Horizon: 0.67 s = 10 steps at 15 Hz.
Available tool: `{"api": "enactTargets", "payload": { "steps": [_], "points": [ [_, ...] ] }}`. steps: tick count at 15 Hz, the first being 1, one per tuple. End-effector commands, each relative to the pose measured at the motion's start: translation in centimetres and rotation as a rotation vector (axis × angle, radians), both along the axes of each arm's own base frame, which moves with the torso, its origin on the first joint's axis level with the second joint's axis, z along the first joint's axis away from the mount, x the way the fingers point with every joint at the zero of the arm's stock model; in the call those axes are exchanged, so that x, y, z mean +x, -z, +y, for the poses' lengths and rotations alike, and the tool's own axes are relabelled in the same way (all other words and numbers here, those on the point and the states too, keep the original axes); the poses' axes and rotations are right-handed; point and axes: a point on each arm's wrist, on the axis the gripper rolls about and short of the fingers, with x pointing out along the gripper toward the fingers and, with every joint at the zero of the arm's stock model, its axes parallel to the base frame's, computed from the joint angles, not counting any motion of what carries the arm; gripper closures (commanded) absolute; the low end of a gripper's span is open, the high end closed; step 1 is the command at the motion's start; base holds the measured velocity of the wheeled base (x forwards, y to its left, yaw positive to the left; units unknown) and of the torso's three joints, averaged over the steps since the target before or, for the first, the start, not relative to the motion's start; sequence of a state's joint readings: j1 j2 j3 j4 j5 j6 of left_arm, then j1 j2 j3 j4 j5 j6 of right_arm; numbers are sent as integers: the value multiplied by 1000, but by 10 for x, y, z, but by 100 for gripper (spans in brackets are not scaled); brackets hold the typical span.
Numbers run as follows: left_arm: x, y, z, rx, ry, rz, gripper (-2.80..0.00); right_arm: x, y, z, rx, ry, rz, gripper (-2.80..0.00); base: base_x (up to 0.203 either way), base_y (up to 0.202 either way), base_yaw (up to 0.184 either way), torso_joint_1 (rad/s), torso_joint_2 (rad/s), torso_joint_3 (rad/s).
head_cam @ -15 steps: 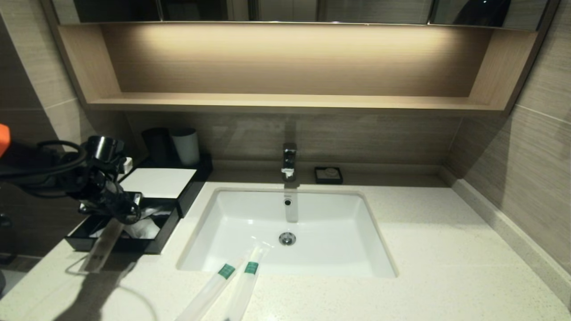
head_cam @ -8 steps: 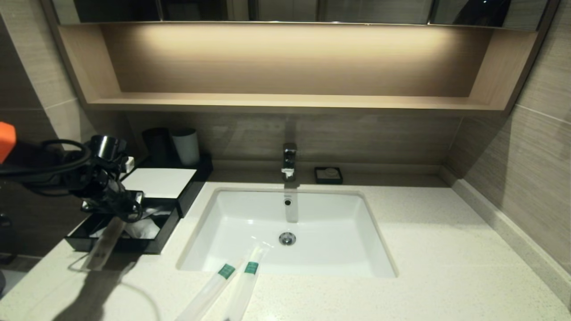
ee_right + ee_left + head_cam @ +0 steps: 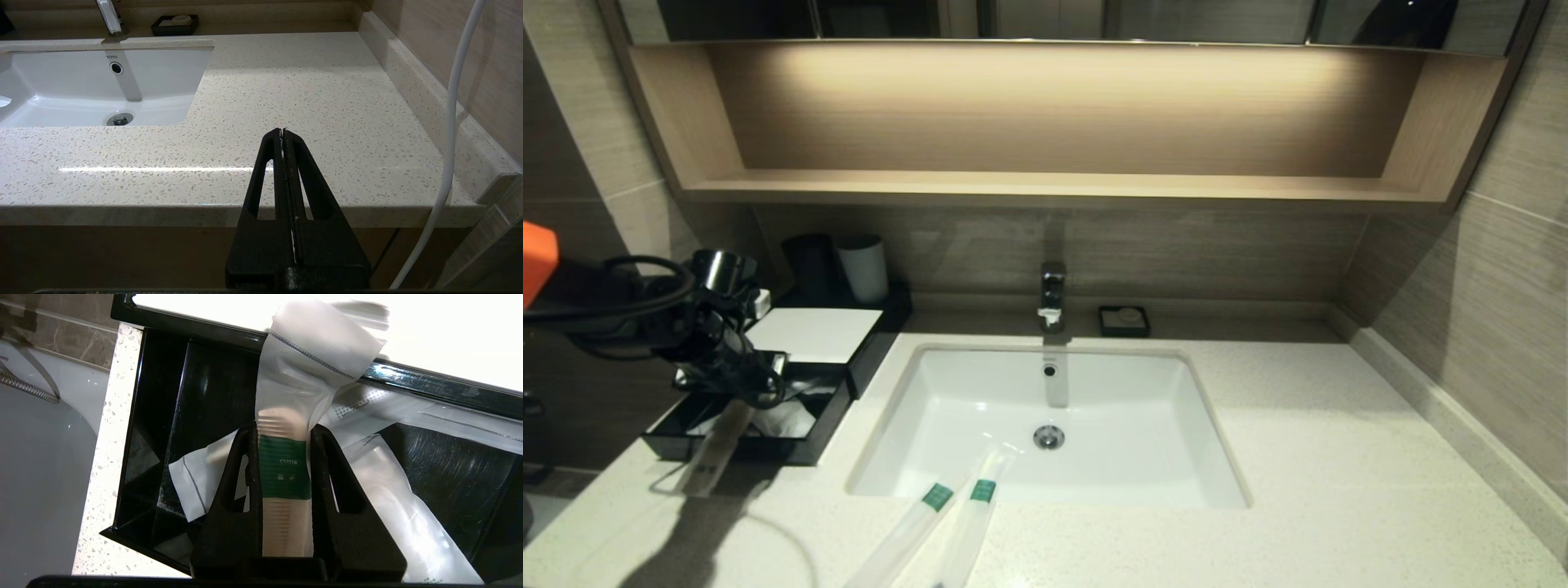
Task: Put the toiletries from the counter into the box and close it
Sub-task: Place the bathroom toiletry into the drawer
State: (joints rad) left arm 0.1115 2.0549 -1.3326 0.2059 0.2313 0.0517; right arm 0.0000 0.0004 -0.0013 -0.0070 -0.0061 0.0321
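Observation:
My left gripper (image 3: pixel 758 390) is shut on one toiletry sachet (image 3: pixel 712 456) over the pulled-out drawer of the black box (image 3: pixel 827 420). The box's white top (image 3: pixel 813 333) lies just behind. In the left wrist view the fingers (image 3: pixel 245 465) pinch the sachet at its green band (image 3: pixel 284 473), and its far end lies against the box's top edge. Its other end hangs out past the drawer's front above the counter (image 3: pixel 1323 457). Two more sachets (image 3: pixel 907 531) (image 3: pixel 970 523) lie side by side at the sink's front rim. My right gripper (image 3: pixel 282 131) is shut and empty.
White packets (image 3: pixel 400 522) lie inside the drawer. The inset sink (image 3: pixel 1111 392) with its faucet (image 3: pixel 1052 296) fills the middle. A small black soap dish (image 3: pixel 1124 320) sits behind it, two cups (image 3: pixel 864 268) stand behind the box, and a wooden shelf (image 3: pixel 1045 186) hangs above.
My left gripper has edged slightly to the right with the sachet still in it. The two sachets on the counter have not moved.

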Motion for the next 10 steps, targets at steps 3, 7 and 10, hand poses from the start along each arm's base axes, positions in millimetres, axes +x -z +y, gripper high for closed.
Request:
{"api": "enactTargets", "payload": {
  "steps": [3,7,10],
  "points": [
    [3,0,1,2,-1,-3,0,0,0,0,0,0,2,0,0,0,0,0,0,0],
    [5,2,1,1,-1,10,0,0,0,0,0,0,1,0,0,0,0,0,0,0],
    [5,2,1,3,0,18,0,0,0,0,0,0,2,0,0,0,0,0,0,0]
  ]
}}
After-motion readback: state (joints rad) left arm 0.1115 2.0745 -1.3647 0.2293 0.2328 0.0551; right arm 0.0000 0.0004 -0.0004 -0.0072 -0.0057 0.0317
